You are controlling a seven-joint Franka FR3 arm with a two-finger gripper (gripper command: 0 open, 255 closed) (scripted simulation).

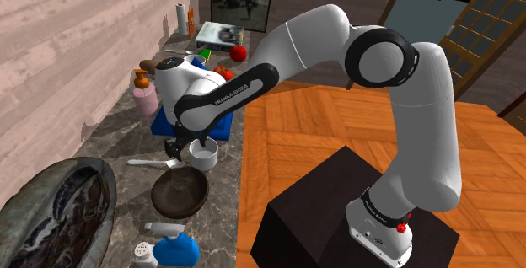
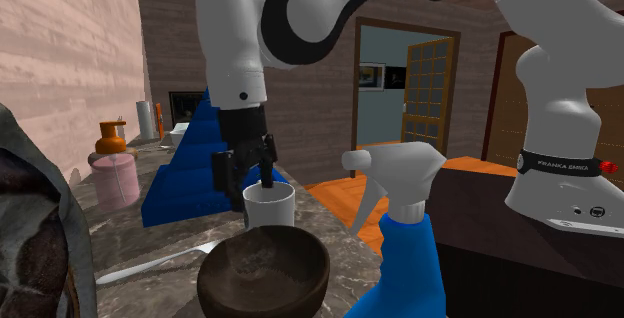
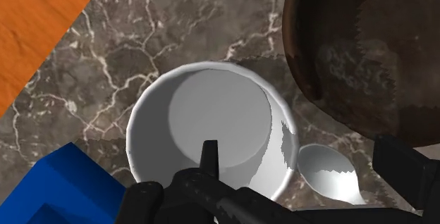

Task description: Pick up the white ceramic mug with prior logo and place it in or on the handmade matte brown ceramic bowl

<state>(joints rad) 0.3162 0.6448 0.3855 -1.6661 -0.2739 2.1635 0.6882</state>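
Observation:
The white mug (image 1: 202,152) (image 2: 268,208) (image 3: 211,110) stands upright on the marble counter, just beyond the dark brown bowl (image 1: 179,195) (image 2: 262,271) (image 3: 359,53). My black gripper (image 1: 187,150) (image 2: 245,178) (image 3: 303,156) is lowered over the mug's rim and open. One finger (image 3: 209,160) reaches inside the mug. The other finger (image 3: 398,163) is outside its wall on the bowl's side, well clear of it. The mug's wall stands between the two fingers. The bowl has nothing in it.
A spoon (image 3: 328,173) (image 2: 150,263) lies between mug and bowl. A blue box (image 2: 195,166) (image 3: 56,187) stands behind the mug, a pink soap dispenser (image 1: 145,96) farther back. A blue spray bottle (image 2: 400,226) and a large dark plate (image 1: 55,216) sit near the bowl. The counter edge drops to a wooden floor (image 3: 35,25).

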